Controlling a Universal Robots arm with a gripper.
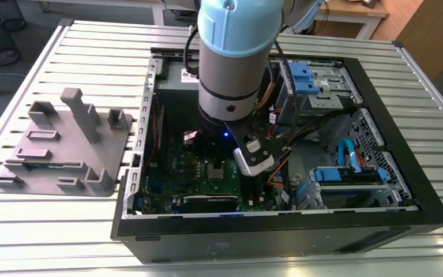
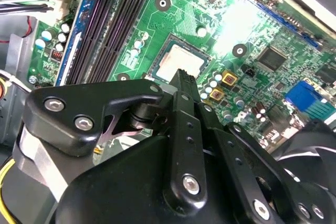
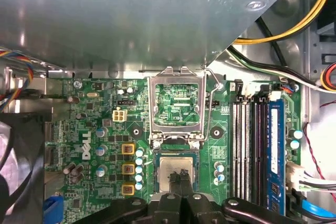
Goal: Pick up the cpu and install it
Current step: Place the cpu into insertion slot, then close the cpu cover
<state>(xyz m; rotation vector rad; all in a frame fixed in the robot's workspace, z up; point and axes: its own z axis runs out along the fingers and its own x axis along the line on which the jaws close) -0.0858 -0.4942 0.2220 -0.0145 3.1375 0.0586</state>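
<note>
A pale silver-grey cylindrical arm is topped by a light-blue rounded plastic cap — below sits a black wrist collar with a small blue light. The matte-black gripper is built of flat black linkage bars — each pinned with round silver screws.

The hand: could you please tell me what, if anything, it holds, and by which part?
Nothing: the hand hangs over the cpu in its socket.
</note>
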